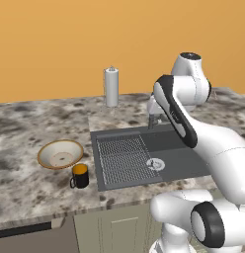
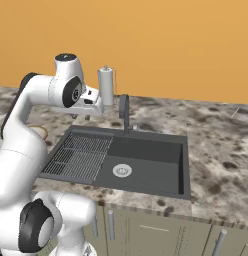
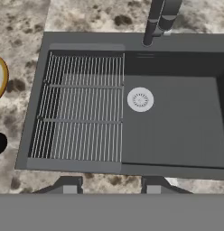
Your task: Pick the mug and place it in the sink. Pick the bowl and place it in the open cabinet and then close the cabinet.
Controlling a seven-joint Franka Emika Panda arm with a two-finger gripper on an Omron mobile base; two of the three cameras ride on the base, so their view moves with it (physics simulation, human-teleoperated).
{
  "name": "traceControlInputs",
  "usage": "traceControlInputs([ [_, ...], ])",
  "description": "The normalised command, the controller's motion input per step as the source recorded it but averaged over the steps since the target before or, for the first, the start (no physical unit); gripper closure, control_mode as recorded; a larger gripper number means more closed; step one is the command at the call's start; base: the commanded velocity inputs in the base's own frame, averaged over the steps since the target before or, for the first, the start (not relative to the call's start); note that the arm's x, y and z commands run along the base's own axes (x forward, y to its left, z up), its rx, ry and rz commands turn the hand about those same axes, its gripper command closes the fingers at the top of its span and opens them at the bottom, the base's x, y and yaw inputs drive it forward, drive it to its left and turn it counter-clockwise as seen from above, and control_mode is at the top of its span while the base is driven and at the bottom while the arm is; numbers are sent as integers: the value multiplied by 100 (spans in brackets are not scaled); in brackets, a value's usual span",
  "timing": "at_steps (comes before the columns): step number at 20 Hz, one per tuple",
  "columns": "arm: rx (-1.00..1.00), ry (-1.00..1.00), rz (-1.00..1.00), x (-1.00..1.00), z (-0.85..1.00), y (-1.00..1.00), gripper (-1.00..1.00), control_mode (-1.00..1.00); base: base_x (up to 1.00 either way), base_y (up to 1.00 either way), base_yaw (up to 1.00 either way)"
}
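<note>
I hold the gripper (image 3: 108, 188) high over the sink (image 3: 177, 122), empty, jaws partly spread. The mug (image 1: 80, 176) sits on the counter (image 1: 25, 192) at the sink's nine o'clock, touching or just beside the bowl (image 1: 60, 153) at its eleven o'clock. My worry: descending for the mug, a finger could knock the bowl's rim or topple the mug. I read no labels anywhere.

The mug (image 1: 80, 176), black with a yellow-orange interior and a loop handle on its left, stands upright on the counter just beside the bowl (image 1: 60, 153). The bowl, cream with an orange-brown rim and a reddish inner ring, sits upright left of the sink (image 1: 144, 154). The dark grey sink holds nothing; its ribbed drainboard lies on the side nearer the bowl.
</note>
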Motion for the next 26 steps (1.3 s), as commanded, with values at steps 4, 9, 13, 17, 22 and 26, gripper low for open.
traceControlInputs([
  [4,0,-2,0,-17,0,1,-100,-100,0,0,0],
  [9,3,-5,-3,-28,0,33,-100,-100,0,0,0],
  [13,5,0,-4,-38,-9,46,-100,-100,0,0,0],
  [17,0,0,-11,-36,-4,43,-100,-100,0,0,0],
  [22,-3,1,-26,-52,-3,34,-100,-100,0,0,0],
  [26,0,5,-27,-49,-11,28,-100,-100,0,0,0],
])
